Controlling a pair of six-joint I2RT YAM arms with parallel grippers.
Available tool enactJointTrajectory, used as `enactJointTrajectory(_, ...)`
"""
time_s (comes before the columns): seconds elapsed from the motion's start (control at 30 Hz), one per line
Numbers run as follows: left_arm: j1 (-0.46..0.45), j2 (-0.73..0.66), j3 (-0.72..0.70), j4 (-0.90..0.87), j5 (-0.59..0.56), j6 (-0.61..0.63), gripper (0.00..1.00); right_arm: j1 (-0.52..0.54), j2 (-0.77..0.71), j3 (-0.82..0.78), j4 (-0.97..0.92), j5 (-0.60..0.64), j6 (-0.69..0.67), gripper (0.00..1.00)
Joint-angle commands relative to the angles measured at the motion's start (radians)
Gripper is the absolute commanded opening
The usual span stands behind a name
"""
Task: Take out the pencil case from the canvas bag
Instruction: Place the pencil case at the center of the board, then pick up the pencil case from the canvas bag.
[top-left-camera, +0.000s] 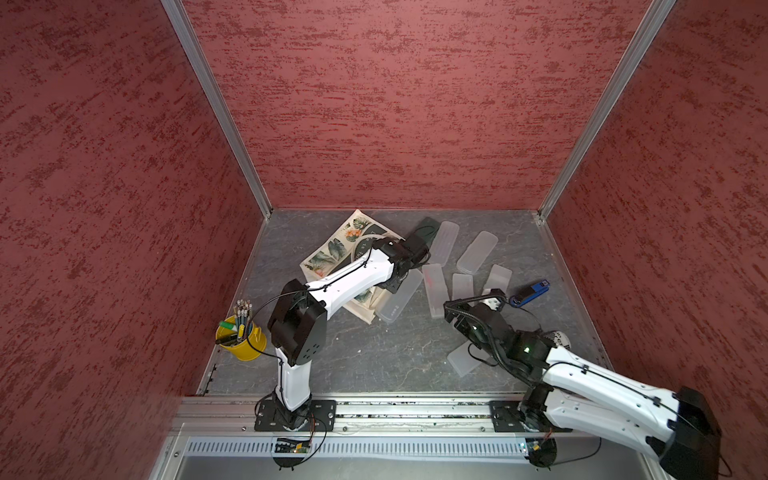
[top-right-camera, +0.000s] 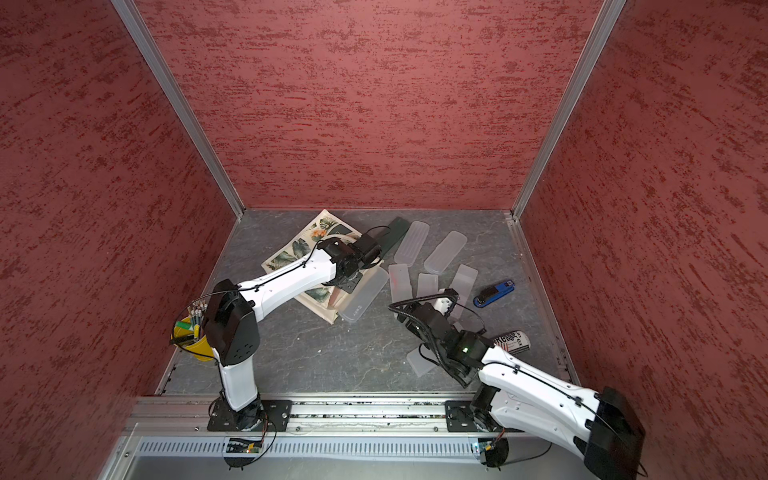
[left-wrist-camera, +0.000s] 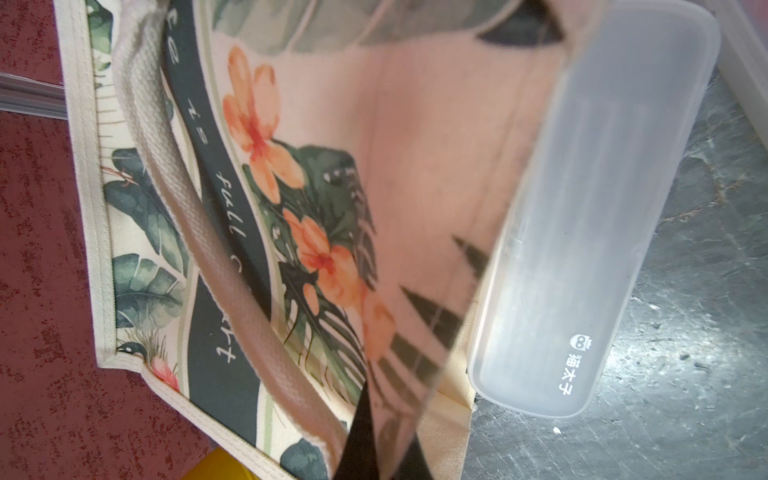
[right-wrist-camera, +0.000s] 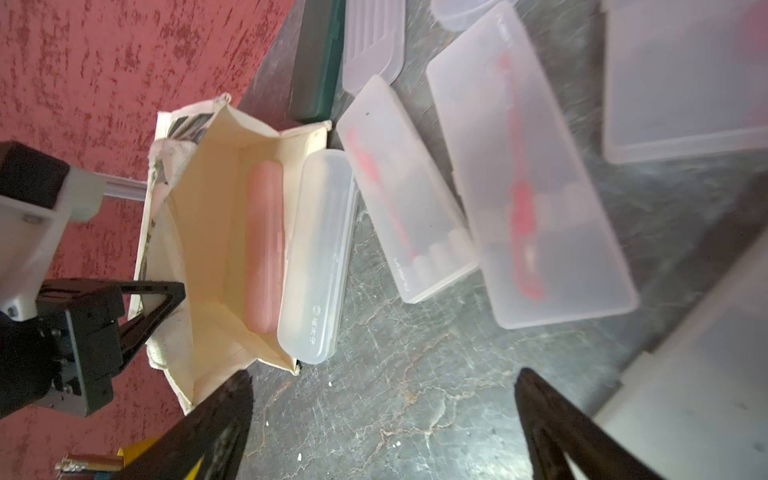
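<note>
**Bag on its side, mouth held open, one case inside**

From my station the canvas bag (top-left-camera: 338, 249) lies on its broad side at the far left-centre of the table (top-left-camera: 374, 357), with its mouth turned toward the near right. It is cream canvas printed with green tropical leaves and orange flowers. A dark band of white script crosses the print, and a white woven rope handle (left-wrist-camera: 174, 199) lies over it. The lining is plain cream.

The left fingers (left-wrist-camera: 357, 428) are pinched shut on the upper wall of the bag at its mouth, lifting that fabric so the opening gapes. Through the right wrist view I can see a pink pencil case (right-wrist-camera: 264, 245), long with rounded ends. It lies flat inside the bag on the lower wall.

A frosted case (right-wrist-camera: 320, 257) with a small white logo runs along the bag's right edge, touching it. I cannot tell whether it sits on the fabric or on the table.

The right fingers (right-wrist-camera: 232, 415) are spread wide with nothing between them. They hang over the table right of the bag, among several more frosted boxes (top-left-camera: 434, 289). A blue stapler (top-left-camera: 532, 291) lies further right, and a yellow cup of pencils (top-left-camera: 243, 340) stands at the near left.
</note>
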Motion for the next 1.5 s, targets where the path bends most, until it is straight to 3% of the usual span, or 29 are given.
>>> enactJointTrajectory(0.0,-0.009,-0.039,0.019,-0.024,-0.006,0.002,0.00,0.011,0.116,0.027,0.242,-0.069,-0.009,0.99)
enactJointTrajectory(0.4,-0.014,-0.053,0.038,-0.050,-0.021,-0.009,0.00,0.028,0.531,0.199,0.513,-0.180,0.044,0.99)
enactJointTrajectory(0.6,-0.016,-0.054,0.062,-0.067,-0.029,-0.014,0.00,0.030,0.620,0.113,0.873,-0.198,0.084,0.99)
enactJointTrajectory(0.8,-0.015,-0.057,0.076,-0.083,-0.040,-0.015,0.00,0.033,0.725,0.184,0.956,-0.212,0.077,0.99)
enactJointTrajectory(1.23,-0.018,-0.068,0.102,-0.115,-0.056,-0.011,0.00,0.028,0.999,0.441,0.955,-0.277,0.084,0.99)
enactJointTrajectory(1.47,-0.014,-0.077,0.127,-0.142,-0.083,0.003,0.00,0.026,1.016,0.430,0.946,-0.264,0.085,0.99)
